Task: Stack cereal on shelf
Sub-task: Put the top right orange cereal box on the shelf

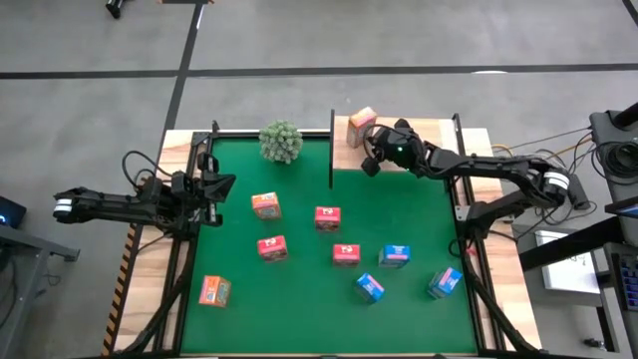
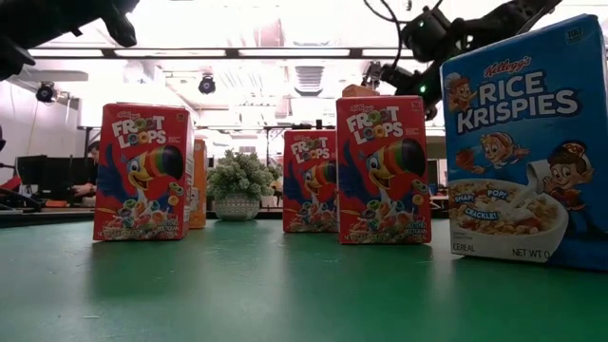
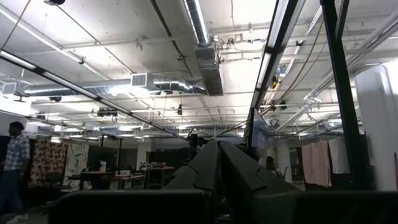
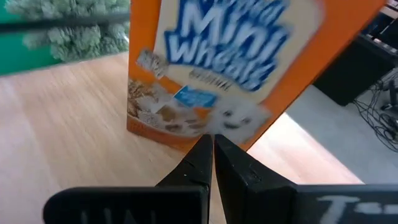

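Note:
An orange cereal box (image 1: 361, 128) stands by its bottom on the light wooden shelf board (image 1: 429, 135) at the table's far right; it also shows in the right wrist view (image 4: 205, 68). My right gripper (image 1: 373, 152) is shut, with its tips (image 4: 212, 139) right at the box's lower front edge. My left gripper (image 1: 221, 187) waits shut over the mat's left edge, pointing up in its wrist view (image 3: 217, 152). Two more orange boxes (image 1: 214, 290) (image 1: 265, 205), three red ones (image 1: 327, 217) and three blue ones (image 1: 395, 255) stand on the green mat. My right gripper's shut fingertips come slanting from the table's right side at the lower edge of the orange box's printed face (image 4: 199, 127). I cannot tell whether they touch it. The box rests on the shelf board.
A round green plant (image 1: 281, 141) stands at the mat's far edge, left of the shelf. A thin black post (image 1: 332, 150) marks the shelf's left end. In the low view, red boxes (image 2: 142, 171) (image 2: 385, 171) and a blue box (image 2: 527, 142) stand close to the camera.

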